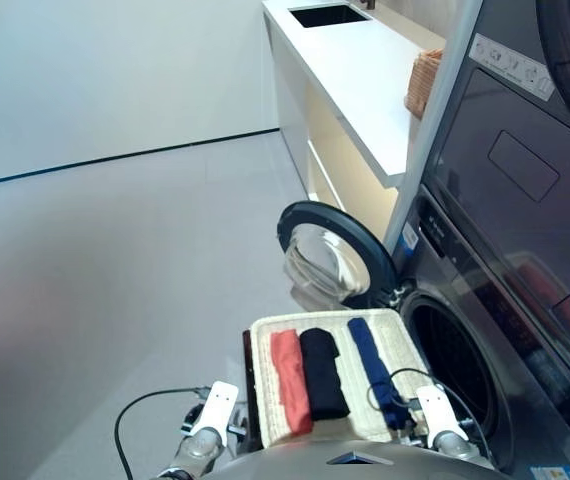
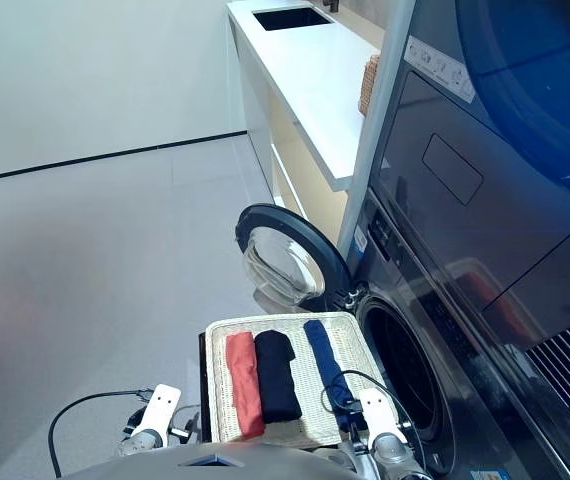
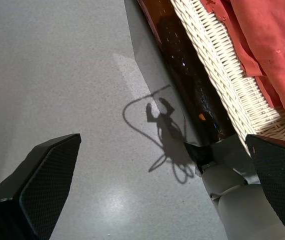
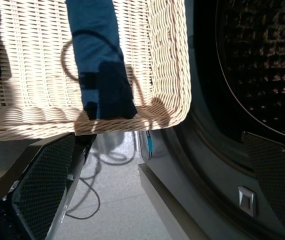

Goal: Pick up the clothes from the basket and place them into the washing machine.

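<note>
- Three folded garments lie side by side in the cream woven basket [image 1: 385, 425]: coral red strip [image 1: 289, 380], black strip [image 1: 323, 372], navy strip [image 1: 373, 368].
- The washing machine [image 1: 465, 370] stands just right of the basket, its glass door [image 1: 327, 255] swung open.
- The left gripper [image 3: 157, 200] hangs over floor beside the basket, fingers spread, empty.
- The right gripper [image 4: 157, 200] hovers at the basket's near corner, fingers apart, empty.

Both head views look steeply down over the basket [image 1: 337, 322] and washing machine [image 2: 405, 370]. The left wrist view faces the floor [image 3: 57, 75] beside the basket's rim; the right wrist view shares its near corner and the drum [image 4: 262, 65].
</note>
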Tool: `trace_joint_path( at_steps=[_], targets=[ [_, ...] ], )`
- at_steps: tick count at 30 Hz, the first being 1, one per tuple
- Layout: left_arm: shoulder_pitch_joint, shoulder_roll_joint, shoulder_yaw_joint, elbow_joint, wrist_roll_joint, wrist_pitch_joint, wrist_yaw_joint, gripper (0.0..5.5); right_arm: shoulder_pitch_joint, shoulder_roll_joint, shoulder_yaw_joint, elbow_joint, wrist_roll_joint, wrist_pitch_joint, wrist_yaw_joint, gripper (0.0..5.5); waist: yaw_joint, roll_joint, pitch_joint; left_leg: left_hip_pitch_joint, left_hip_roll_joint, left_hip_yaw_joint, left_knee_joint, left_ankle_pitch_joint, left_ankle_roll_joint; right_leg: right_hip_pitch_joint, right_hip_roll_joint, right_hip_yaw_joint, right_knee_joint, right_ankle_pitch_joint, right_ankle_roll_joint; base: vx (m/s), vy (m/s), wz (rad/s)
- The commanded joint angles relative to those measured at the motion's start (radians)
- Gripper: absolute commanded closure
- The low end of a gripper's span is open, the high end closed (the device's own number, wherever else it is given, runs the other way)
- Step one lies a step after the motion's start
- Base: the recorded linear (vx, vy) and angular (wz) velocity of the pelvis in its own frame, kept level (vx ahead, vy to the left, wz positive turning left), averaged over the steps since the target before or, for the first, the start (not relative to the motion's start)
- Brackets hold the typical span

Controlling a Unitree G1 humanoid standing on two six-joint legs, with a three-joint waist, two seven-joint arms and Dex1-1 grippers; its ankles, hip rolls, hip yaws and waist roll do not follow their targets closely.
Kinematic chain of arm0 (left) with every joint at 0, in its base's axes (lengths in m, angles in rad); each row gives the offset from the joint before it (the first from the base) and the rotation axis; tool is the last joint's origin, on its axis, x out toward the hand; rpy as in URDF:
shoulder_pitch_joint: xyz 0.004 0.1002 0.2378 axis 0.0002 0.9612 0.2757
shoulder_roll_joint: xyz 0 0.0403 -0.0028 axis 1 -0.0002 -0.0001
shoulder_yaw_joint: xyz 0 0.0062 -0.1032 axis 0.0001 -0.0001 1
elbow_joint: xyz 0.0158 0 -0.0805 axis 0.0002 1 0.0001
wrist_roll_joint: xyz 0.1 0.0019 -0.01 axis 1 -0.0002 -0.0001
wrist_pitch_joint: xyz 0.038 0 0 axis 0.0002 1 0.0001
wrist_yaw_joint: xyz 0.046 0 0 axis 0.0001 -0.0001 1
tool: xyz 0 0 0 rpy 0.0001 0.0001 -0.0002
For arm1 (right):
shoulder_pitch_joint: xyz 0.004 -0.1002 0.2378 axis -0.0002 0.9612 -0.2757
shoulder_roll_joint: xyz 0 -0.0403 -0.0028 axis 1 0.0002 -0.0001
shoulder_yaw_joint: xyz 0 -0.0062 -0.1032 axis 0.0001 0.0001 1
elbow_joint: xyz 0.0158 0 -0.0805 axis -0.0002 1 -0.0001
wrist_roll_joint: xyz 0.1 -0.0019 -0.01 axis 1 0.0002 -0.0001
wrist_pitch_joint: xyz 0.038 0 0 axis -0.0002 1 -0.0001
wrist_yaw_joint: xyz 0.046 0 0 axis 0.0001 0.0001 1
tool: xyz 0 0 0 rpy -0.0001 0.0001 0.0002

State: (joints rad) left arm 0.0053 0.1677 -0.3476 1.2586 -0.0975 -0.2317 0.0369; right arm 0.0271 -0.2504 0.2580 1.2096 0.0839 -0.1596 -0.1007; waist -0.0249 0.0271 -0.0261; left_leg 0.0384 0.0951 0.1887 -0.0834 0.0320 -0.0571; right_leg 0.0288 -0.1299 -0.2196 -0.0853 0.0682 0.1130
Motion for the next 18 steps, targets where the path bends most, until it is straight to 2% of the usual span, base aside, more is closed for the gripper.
trace_joint_path(
  at_steps=[1, 6, 8, 12, 18],
  targets=[
    [-0.080, 0.004, 0.032, 0.032, -0.036, -0.025, -0.013, 0.00, -0.078, 0.038, -0.001, 0.037, 0.019, -0.031, -0.005, 0.00, 0.006, -0.061, 0.002, -0.012, -0.049, 0.008, -0.004, -0.028, -0.005, -0.048, -0.011, -0.029, -0.002, 0.055, 0.044, 0.000, 0.000, 0.000],
    [-0.072, -0.013, 0.074, 0.058, -0.130, -0.003, -0.046, 0.00, -0.075, 0.044, 0.002, 0.029, 0.031, -0.033, 0.007, 0.00, 0.004, -0.062, 0.004, -0.008, -0.050, 0.012, -0.004, -0.030, -0.003, -0.047, -0.012, -0.026, -0.002, 0.055, 0.044, 0.000, 0.000, 0.000],
    [-0.072, -0.017, 0.083, 0.045, -0.164, -0.005, -0.058, 0.00, -0.076, 0.046, 0.009, 0.022, 0.034, -0.031, 0.011, 0.00, 0.005, -0.061, 0.006, -0.009, -0.051, 0.013, -0.004, -0.031, -0.003, -0.049, -0.012, -0.025, -0.002, 0.055, 0.044, 0.000, 0.000, 0.000],
    [-0.092, -0.009, 0.064, -0.010, -0.184, -0.020, -0.039, 0.00, -0.088, 0.047, 0.036, -0.052, 0.052, -0.037, 0.014, 0.00, 0.003, -0.061, 0.021, -0.032, -0.051, 0.011, -0.004, -0.021, -0.005, -0.071, -0.014, -0.028, -0.002, 0.062, 0.044, 0.000, 0.000, 0.000],
    [-0.156, -0.018, 0.018, -0.037, -0.207, -0.022, -0.025, 0.00, -0.121, 0.043, 0.081, -0.109, 0.038, -0.037, 0.005, 0.00, -0.008, -0.061, 0.048, -0.081, -0.045, 0.018, -0.004, -0.006, -0.008, -0.123, -0.012, -0.024, -0.002, 0.077, 0.046, -0.010, 0.002, -0.001]
  ],
)
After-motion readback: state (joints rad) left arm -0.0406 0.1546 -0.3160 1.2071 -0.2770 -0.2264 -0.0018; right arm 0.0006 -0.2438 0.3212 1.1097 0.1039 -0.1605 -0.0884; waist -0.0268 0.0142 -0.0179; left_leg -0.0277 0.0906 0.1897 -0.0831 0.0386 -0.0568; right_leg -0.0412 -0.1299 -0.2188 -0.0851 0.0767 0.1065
